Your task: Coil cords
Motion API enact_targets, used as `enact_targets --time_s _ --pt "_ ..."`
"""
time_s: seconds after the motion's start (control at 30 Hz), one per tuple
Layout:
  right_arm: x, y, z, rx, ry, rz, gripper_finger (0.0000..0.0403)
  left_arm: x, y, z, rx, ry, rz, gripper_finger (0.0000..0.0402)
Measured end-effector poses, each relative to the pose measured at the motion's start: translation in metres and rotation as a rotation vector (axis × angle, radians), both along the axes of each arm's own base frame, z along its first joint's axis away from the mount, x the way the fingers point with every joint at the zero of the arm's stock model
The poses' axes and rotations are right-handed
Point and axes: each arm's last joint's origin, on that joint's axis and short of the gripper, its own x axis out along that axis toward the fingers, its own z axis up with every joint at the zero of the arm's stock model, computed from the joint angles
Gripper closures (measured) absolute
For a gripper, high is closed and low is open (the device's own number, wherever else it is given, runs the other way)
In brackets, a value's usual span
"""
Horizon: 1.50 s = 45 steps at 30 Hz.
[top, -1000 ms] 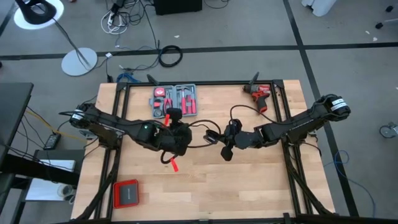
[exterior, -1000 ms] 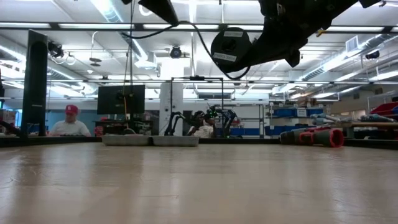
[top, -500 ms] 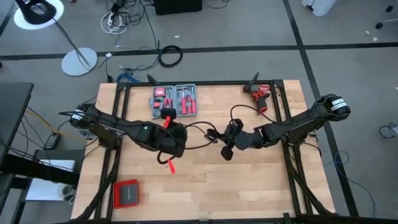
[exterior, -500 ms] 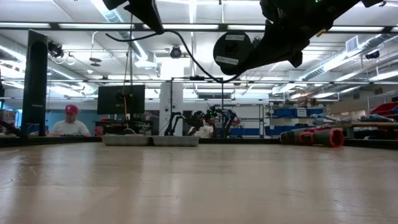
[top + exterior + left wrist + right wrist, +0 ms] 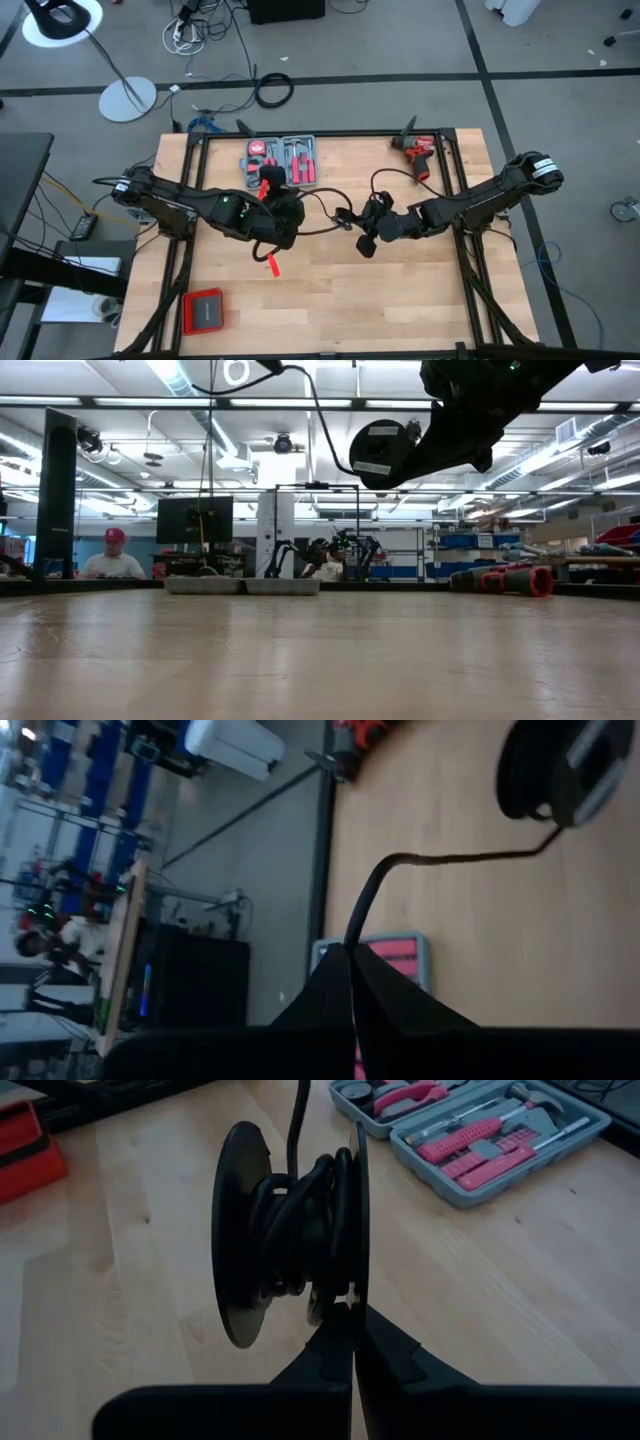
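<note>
Both tools clamped: right tool [image 5: 352, 1342] on spool [image 5: 290, 1230], left tool [image 5: 352, 982] on cord [image 5: 420, 870], seemingly tauter than before.

Grey floor [image 5: 400, 40] is spreading across the frame's top, a white lamp base [image 5: 127, 98] sitting upper left. Ceiling strip lights [image 5: 190, 385] are glowing; a person [image 5: 112, 557] is sitting far left.

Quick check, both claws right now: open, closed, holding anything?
Left claw: closed on the black cable, above the table.
Right claw: closed on the rim of the black spool that the cable is wound on, held above the table.
</note>
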Motion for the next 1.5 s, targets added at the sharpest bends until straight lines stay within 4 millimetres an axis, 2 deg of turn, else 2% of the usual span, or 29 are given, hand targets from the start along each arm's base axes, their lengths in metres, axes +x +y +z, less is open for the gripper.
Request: enact_targets --time_s 0.37,0.53,0.73,0.9,1.03,1.5 --pt "0.000 0.000 -0.001 0.007 0.009 0.008 0.0403 0.014 -0.003 0.013 0.102 -0.088 -0.062 0.0401" --pt "0.003 -0.007 0.001 0.014 -0.016 -0.021 0.0403 0.023 -0.006 0.022 0.103 -0.170 -0.100 0.0401" --pt "0.007 -0.012 0.005 0.018 -0.057 -0.022 0.0403 0.038 -0.008 0.016 0.133 -0.169 -0.121 0.0401" --pt "0.007 -0.011 0.006 0.013 -0.065 -0.015 0.0403 0.053 0.000 0.005 0.161 -0.140 -0.109 0.0401" --pt "0.007 -0.011 0.006 0.013 -0.065 -0.014 0.0403 0.061 0.005 0.010 0.154 -0.201 -0.127 0.0401" --pt "0.013 -0.033 0.011 -0.050 -0.112 -0.107 0.0403 0.068 -0.008 0.028 0.121 -0.377 -0.259 0.0401"
